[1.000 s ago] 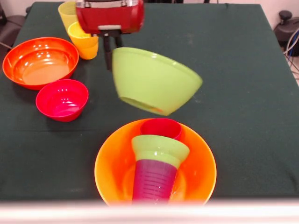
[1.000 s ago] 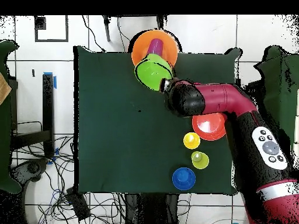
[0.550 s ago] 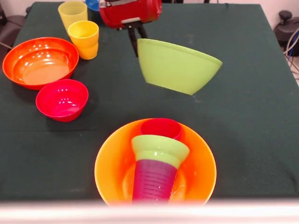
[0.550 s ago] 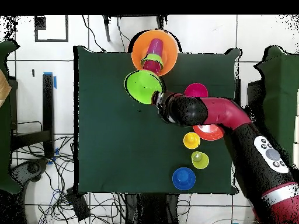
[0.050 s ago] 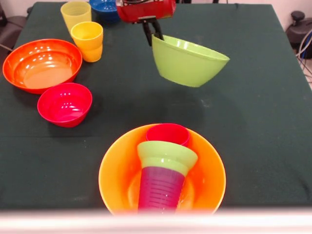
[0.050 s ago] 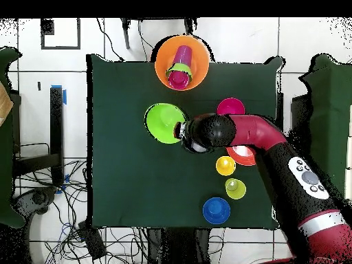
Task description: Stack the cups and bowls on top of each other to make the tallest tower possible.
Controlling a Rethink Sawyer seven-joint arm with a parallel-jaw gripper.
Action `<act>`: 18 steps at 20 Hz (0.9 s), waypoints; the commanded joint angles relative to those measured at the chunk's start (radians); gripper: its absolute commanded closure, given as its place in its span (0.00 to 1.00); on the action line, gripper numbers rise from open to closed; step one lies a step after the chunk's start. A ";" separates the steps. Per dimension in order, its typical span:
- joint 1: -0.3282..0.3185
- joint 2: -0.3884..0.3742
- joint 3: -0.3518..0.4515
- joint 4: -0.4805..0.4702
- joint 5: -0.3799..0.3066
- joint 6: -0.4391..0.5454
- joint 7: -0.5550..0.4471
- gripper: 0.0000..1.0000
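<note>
Along the left edge of the dark green surface, as the front view shows it, you have the wide shallow orange-red bowl sitting upright, with the small red-pink bowl just beside it toward the near edge. Toward the far left corner stand two cups close together: the pale yellow cup farther back and the yellow-orange cup in front of it. The small blue bowl sits at the far edge, next to the pale yellow cup and partly behind the arm.

Moving right, your hand is clenched on the rim of the large green bowl, with one finger showing against the outside of the wall. The bowl hangs clear of the surface, tilted so its opening faces up and slightly to the right, with its shadow on the cloth below. In the overhead view the same bowl is well apart from the large yellow-orange bowl, near the middle of the surface.

At the near edge, about midway along it, stands the large yellow-orange bowl, with the purple ribbed cup, the small green bowl and the red-pink cup lying on their sides in a row inside it.
</note>
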State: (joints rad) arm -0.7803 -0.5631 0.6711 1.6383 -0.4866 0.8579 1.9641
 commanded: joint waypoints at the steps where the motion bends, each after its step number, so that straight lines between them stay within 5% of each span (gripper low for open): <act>1: 0.095 0.037 -0.123 -0.220 -0.174 0.240 -0.205 1.00; 10: 0.110 -0.039 -0.101 -0.249 -0.346 0.237 -0.299 1.00; 15: 0.094 -0.048 -0.056 -0.230 -0.408 0.104 -0.310 1.00; 18: 0.049 -0.048 0.015 -0.181 -0.398 -0.065 -0.289 1.00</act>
State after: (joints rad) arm -0.7076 -0.6141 0.6254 1.4639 -0.7976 0.9969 1.9635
